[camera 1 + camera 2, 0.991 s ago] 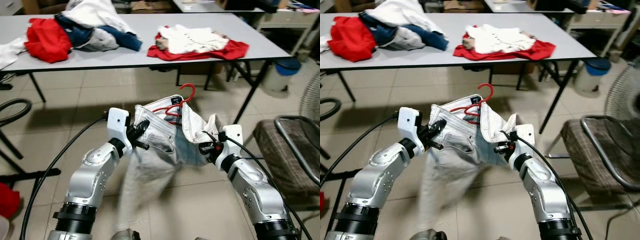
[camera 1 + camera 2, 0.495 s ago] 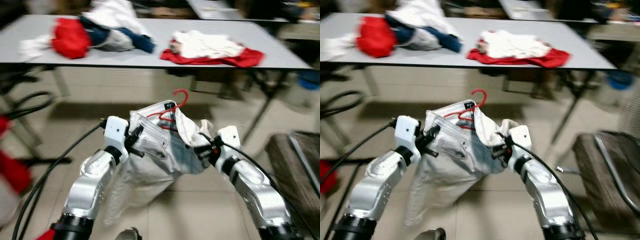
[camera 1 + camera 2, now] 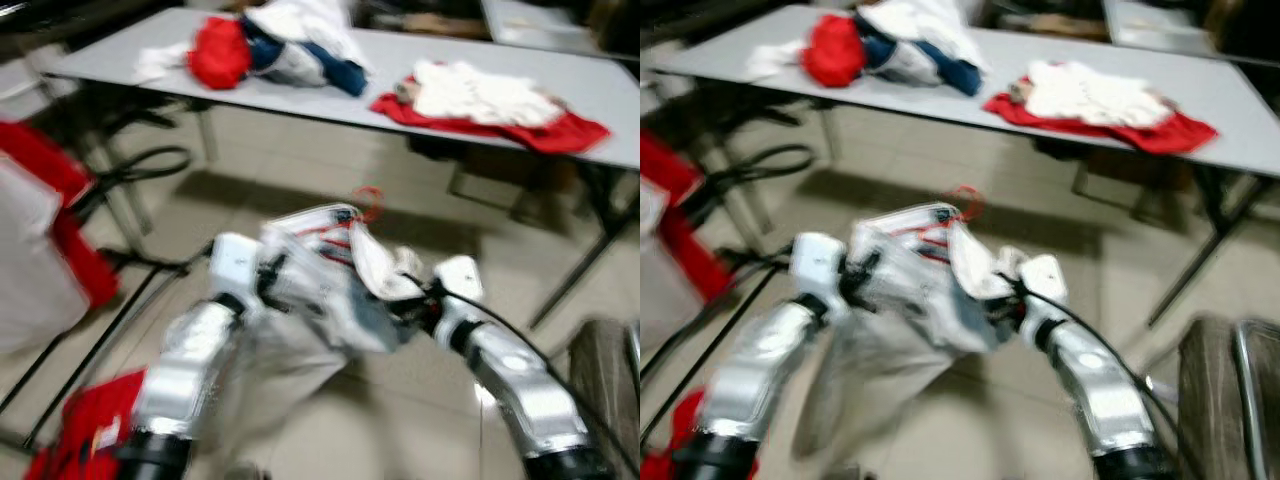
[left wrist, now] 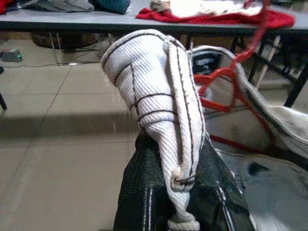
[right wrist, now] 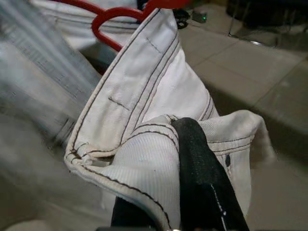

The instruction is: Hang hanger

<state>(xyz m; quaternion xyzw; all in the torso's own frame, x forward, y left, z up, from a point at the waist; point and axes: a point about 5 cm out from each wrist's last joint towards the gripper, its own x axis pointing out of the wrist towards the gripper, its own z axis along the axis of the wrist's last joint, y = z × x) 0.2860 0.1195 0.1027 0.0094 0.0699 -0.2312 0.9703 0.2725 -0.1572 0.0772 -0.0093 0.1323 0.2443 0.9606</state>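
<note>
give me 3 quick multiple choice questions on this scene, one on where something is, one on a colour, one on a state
1. Where does the white cloth on red cloth lie?
A. on the floor
B. on the grey table
C. on the chair

2. What colour is the hanger in the jeans?
A. red
B. blue
C. black

3. How do the grippers hold the jeans?
A. both let go
B. left alone grips
C. each grips the waistband

Answers:
1 B, the white cloth rests on the table.
2 A, the hanger is red inside the jeans.
3 C, the left gripper and right gripper each pinch waistband denim.
</note>
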